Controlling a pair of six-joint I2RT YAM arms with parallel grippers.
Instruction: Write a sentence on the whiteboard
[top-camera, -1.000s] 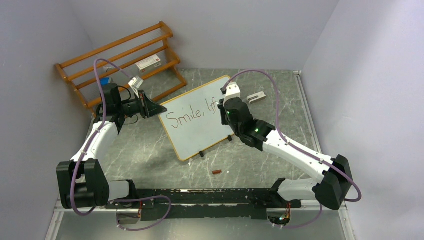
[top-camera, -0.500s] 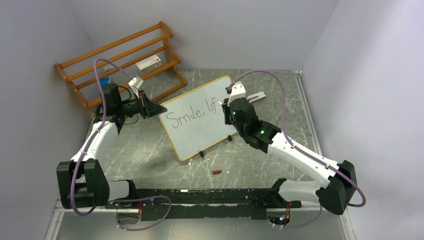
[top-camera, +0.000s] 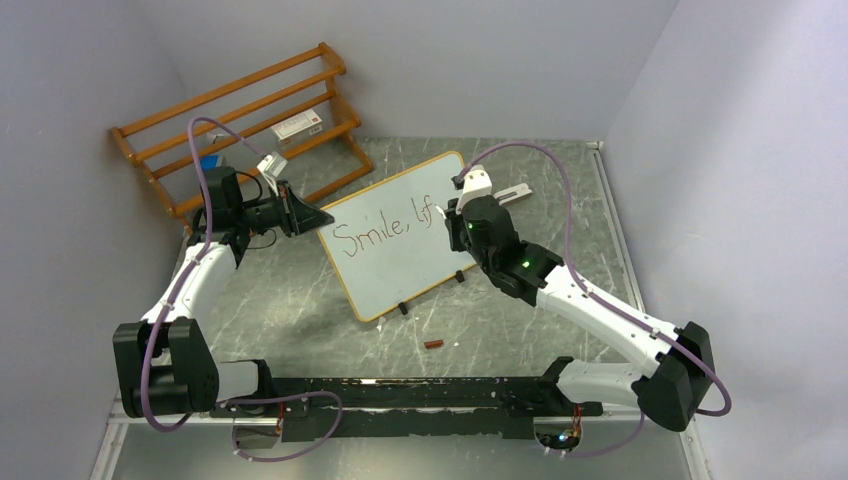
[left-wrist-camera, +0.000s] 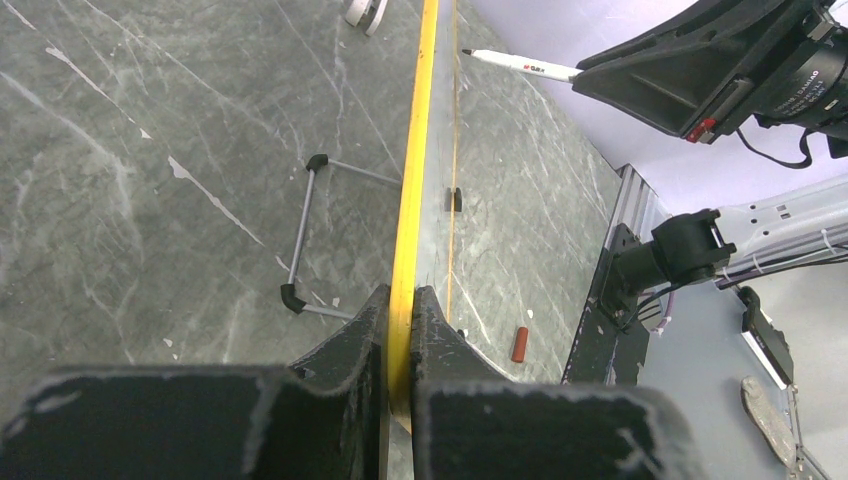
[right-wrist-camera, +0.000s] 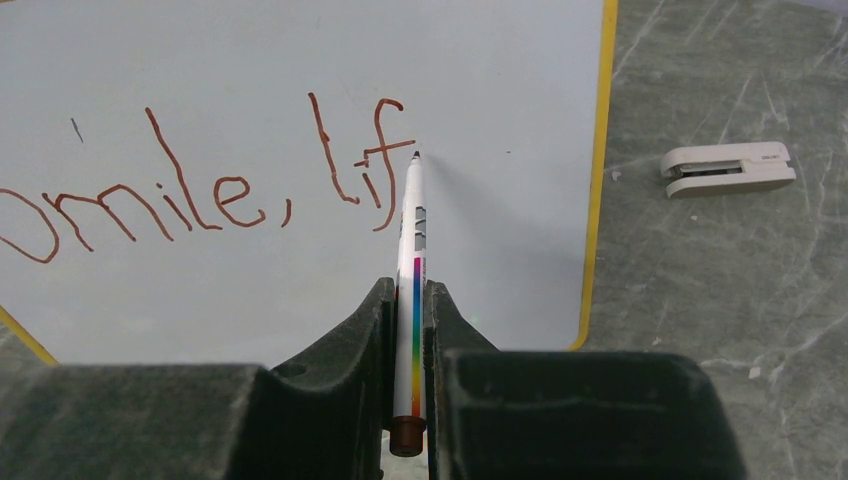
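Observation:
The whiteboard (top-camera: 400, 272) stands tilted on the table, its light frame seen edge-on in the left wrist view (left-wrist-camera: 425, 120). My left gripper (top-camera: 318, 218) (left-wrist-camera: 402, 300) is shut on the board's left edge. The sentence (top-camera: 385, 228) (right-wrist-camera: 200, 190) reads "Smile, lif" in red-brown strokes. My right gripper (top-camera: 447, 215) (right-wrist-camera: 405, 290) is shut on a white marker (right-wrist-camera: 412, 230) (left-wrist-camera: 520, 66) with a rainbow stripe. The marker's tip rests at the right end of the "f" crossbar.
An orange-brown wooden rack (top-camera: 240, 120) holding a small white box (top-camera: 297, 125) stands at the back left. A white clip-like object (top-camera: 512, 194) (right-wrist-camera: 728, 168) lies right of the board. A red marker cap (top-camera: 433, 344) (left-wrist-camera: 519, 343) lies in front of it.
My right gripper shifted a little to the right along the board with the marker, uncovering more of the last letters. The left gripper and the board have stayed put.

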